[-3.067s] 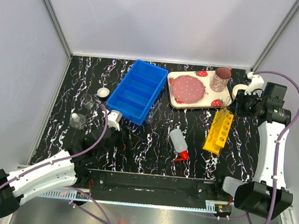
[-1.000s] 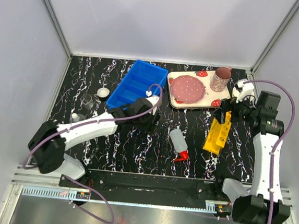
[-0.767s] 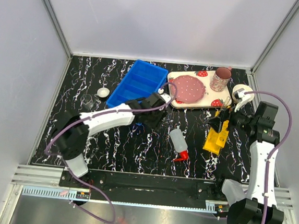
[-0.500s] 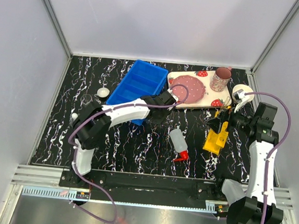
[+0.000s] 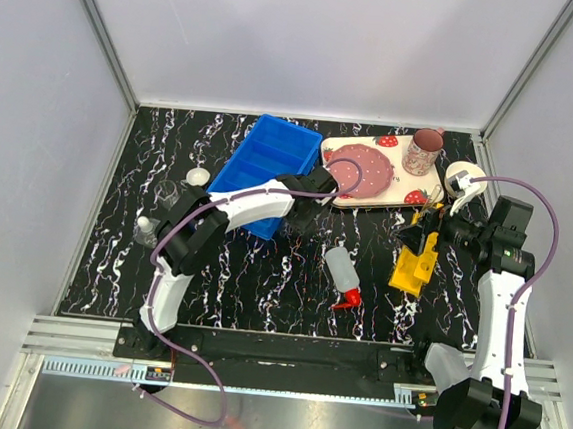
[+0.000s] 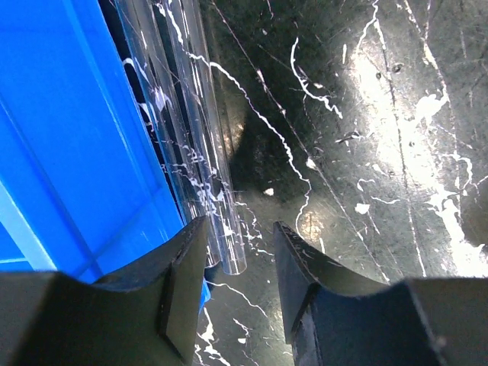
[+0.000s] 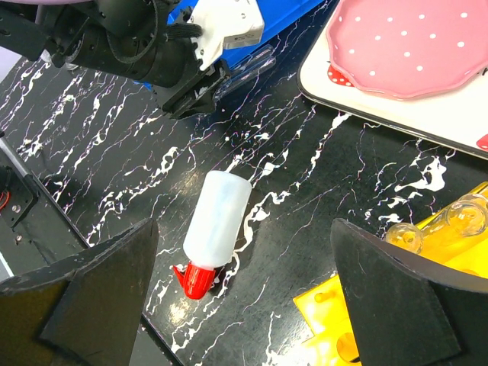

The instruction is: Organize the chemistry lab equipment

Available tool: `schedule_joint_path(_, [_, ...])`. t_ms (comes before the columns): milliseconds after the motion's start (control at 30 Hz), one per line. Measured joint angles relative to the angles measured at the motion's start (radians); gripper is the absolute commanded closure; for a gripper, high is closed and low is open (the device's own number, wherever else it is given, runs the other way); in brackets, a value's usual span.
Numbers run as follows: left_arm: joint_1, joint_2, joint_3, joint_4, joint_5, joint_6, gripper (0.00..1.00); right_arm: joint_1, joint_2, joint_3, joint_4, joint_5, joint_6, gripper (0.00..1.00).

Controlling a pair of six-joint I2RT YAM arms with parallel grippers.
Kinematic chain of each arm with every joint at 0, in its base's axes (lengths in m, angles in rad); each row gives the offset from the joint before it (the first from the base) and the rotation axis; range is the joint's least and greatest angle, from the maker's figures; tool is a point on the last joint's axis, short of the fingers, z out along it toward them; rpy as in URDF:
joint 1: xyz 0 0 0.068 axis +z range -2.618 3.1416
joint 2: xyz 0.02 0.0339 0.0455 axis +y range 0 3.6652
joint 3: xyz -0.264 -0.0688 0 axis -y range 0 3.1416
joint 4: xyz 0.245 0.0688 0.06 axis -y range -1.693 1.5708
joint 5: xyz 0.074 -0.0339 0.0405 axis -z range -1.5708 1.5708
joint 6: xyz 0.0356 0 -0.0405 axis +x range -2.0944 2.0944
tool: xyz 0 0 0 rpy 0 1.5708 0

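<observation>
Thin clear tubes lie flat on the table against the blue bin. My left gripper is low at their near ends; the tube ends sit between its partly closed fingers, with a gap to the right finger. In the top view the left gripper is at the bin's near right corner. The squeeze bottle with its red nozzle lies on its side. My right gripper hangs wide open to the right of it, above the yellow rack. Two small beakers and a tiny white dish stand at the left.
The strawberry-print tray with a pink plate and the pink mug is at the back right. A cream bowl sits by the right wall. Glass pieces stand in the rack.
My left arm has swung right from the left side to the bin's near right corner, and its jaws have narrowed. The right gripper has shifted slightly down toward the rack.
</observation>
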Motion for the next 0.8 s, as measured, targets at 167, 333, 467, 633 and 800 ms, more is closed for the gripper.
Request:
schedule_joint_path(167, [0.008,0.022,0.019,-0.006,0.002,0.011,0.57,0.0,0.0,0.0,0.0,0.0,0.0,0.0])
schedule_joint_path(333, [0.008,0.033,0.022,-0.015,0.008,0.02,0.58,-0.005,0.0,0.0,0.0,0.0,0.003,0.0])
schedule_joint_path(467, [0.01,0.036,0.022,-0.017,0.017,0.023,0.62,-0.008,0.0,0.0,0.0,-0.001,0.003,0.0])
schedule_joint_path(633, [0.014,0.038,0.022,-0.017,0.044,0.022,0.66,-0.013,0.0,0.0,0.0,-0.001,0.003,0.0])
schedule_joint_path(800, [0.016,0.038,0.022,-0.016,0.084,0.01,0.69,-0.017,0.0,0.0,0.0,-0.004,0.003,0.0])
